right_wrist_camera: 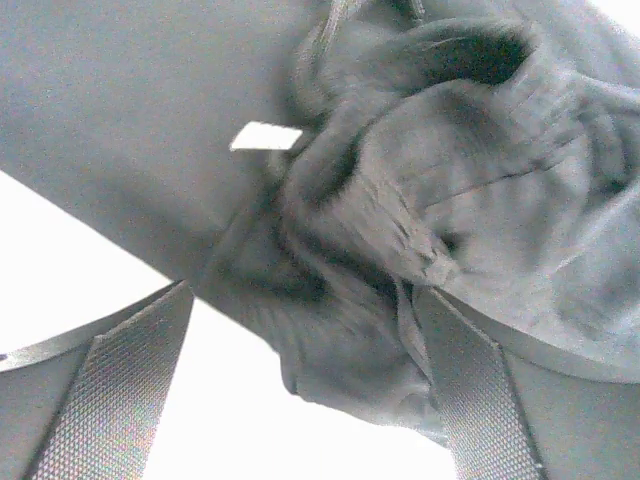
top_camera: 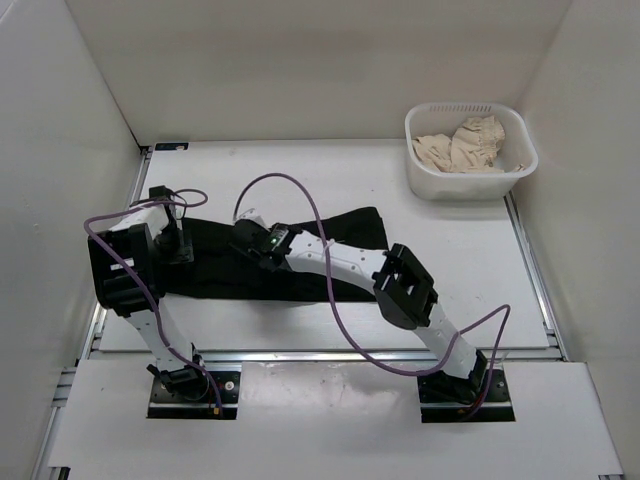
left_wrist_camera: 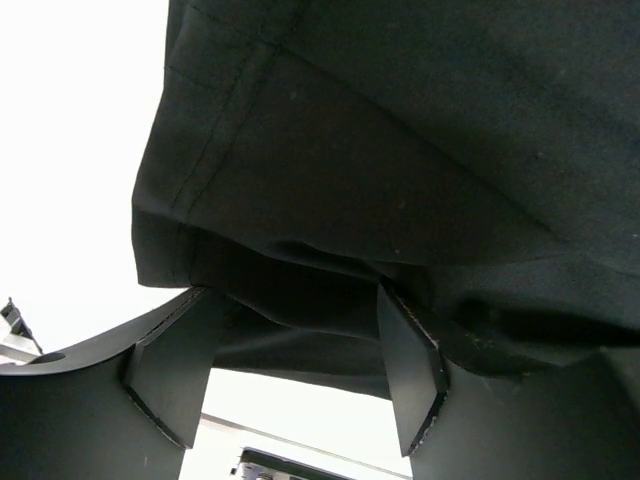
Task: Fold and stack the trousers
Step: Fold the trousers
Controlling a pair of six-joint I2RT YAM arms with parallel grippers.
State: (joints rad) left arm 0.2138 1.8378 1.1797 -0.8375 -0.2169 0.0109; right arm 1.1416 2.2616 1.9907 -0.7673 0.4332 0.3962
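Trousers: soft matte black fabric, laid long and flat across the left-centre of the white table. Left end effector is spread wide with the stitched hem edge draped between its fingers. Right end effector is spread wide around the bunched, gathered middle, and neither is clamped. A white plastic basket of crumpled beige cloth sits far right.

The black trousers lie flat across the table's middle, their middle bunched in gathered folds.
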